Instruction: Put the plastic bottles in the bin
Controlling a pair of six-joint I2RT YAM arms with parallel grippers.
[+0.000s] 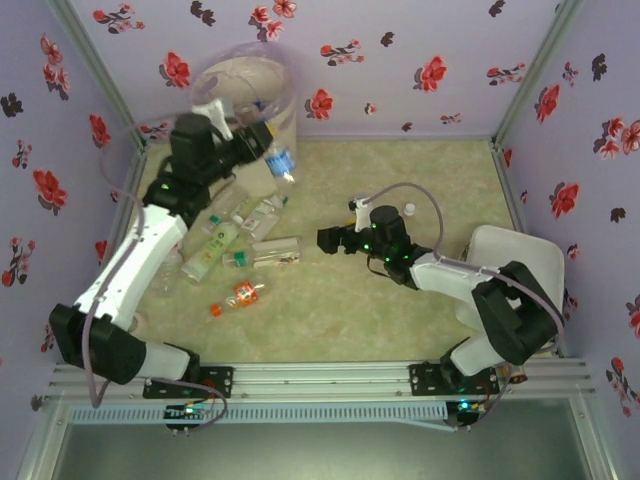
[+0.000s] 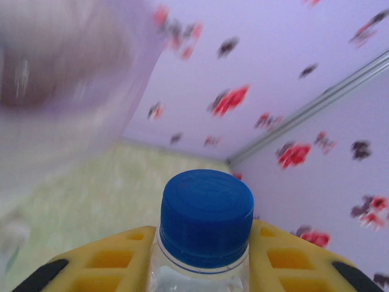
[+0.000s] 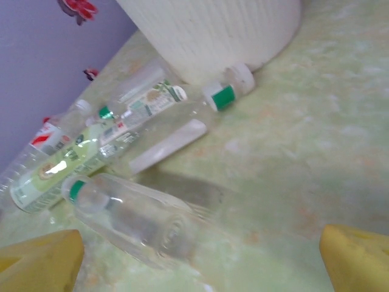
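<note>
Floral lilac walls, blue-capped bottle [image 2: 206, 213] clamped in left fingers [image 2: 73, 267], label unreadable

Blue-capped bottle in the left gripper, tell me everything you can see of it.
The blue-capped bottle is small, of clear plastic, with a dark blue screw cap and, in the top view, a blue label. The part that shows looks uncrushed. The left gripper is shut on it just below the cap, with yellow fingers on either side. It is held off the table, next to the bin.

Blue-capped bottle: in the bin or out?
Out. The left hand grips the blue-capped bottle outside the bin, high above the table.
</note>
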